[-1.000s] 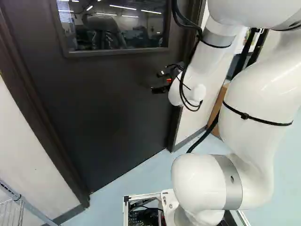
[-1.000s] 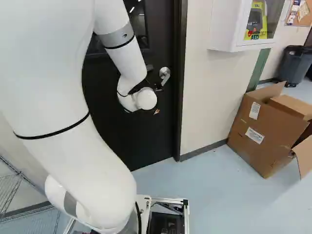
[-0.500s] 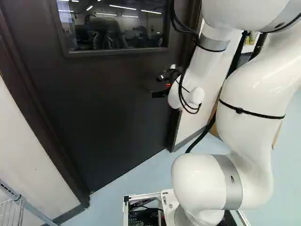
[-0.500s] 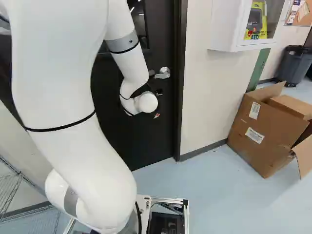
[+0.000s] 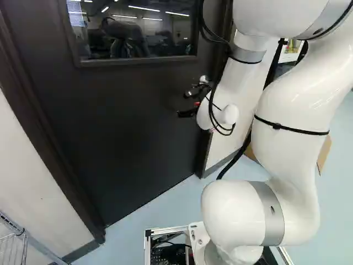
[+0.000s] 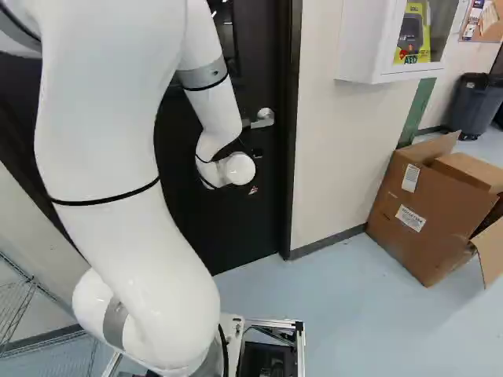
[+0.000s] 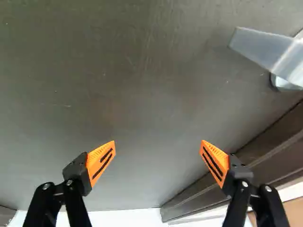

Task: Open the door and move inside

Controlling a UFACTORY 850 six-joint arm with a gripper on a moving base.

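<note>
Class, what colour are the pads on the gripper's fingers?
The pads are orange with dark slots; this shows best in the wrist view.

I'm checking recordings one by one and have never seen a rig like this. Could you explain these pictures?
The machine is a white jointed robot arm on a moving base. Two pictures come from base cameras behind the arm, left and right; the third looks out from its wrist. Instead of a tabletop, they show a dark, closed door with a window. Its silver metal lever handle lies ahead and to one side of the black jaws. These stand wide open, orange pads apart, holding nothing. A brown cardboard box stands on the floor.
</note>
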